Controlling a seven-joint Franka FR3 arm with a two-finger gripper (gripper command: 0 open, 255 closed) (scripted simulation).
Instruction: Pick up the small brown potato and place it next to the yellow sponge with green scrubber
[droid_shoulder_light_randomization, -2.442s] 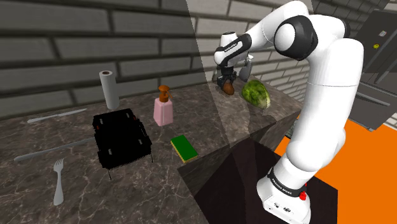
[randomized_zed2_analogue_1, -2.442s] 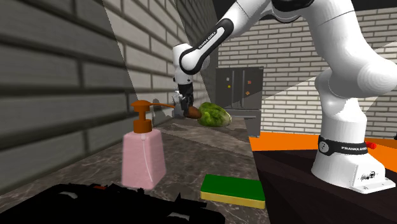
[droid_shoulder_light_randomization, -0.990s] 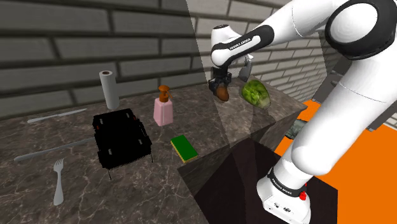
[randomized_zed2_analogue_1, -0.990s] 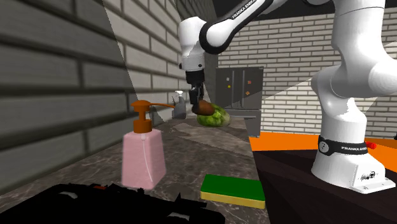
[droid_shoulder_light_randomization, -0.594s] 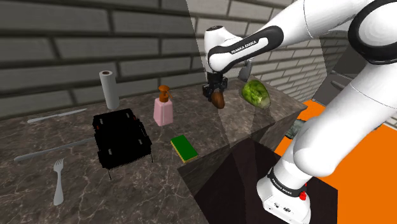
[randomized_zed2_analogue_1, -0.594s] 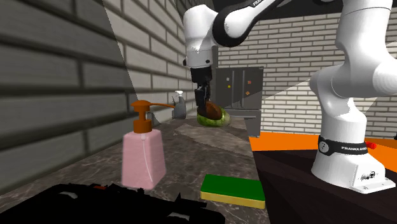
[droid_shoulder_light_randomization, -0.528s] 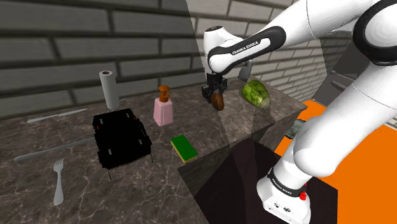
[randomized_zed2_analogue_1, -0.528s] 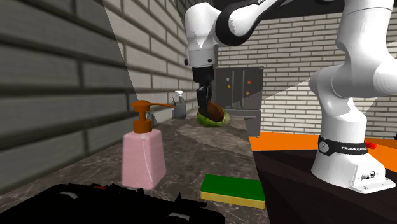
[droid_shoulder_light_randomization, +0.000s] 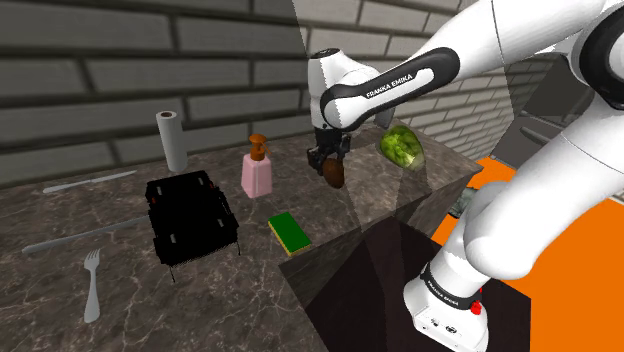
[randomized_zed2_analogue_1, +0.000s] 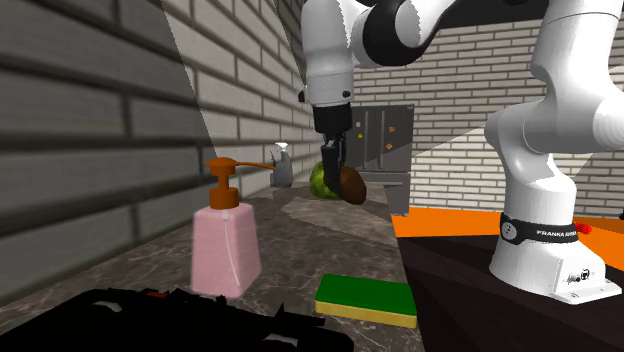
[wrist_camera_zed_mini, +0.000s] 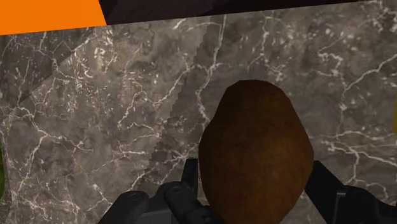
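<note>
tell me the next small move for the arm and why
Probably carry the potato across toward the sponge before lowering: the hand clasps it, raised above the counter, and the sponge lies apart from it, nearer the counter's edge.

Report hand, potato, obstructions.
Black two-finger hand shut on oval brown potato, above dark marble counter. Flat yellow sponge with green top untouched. Pink soap bottle beside the route.

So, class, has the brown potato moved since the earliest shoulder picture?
Yes. In the shoulder view the potato has left the green vegetable and shifted left and lower, toward the pink soap bottle and sponge.
</note>
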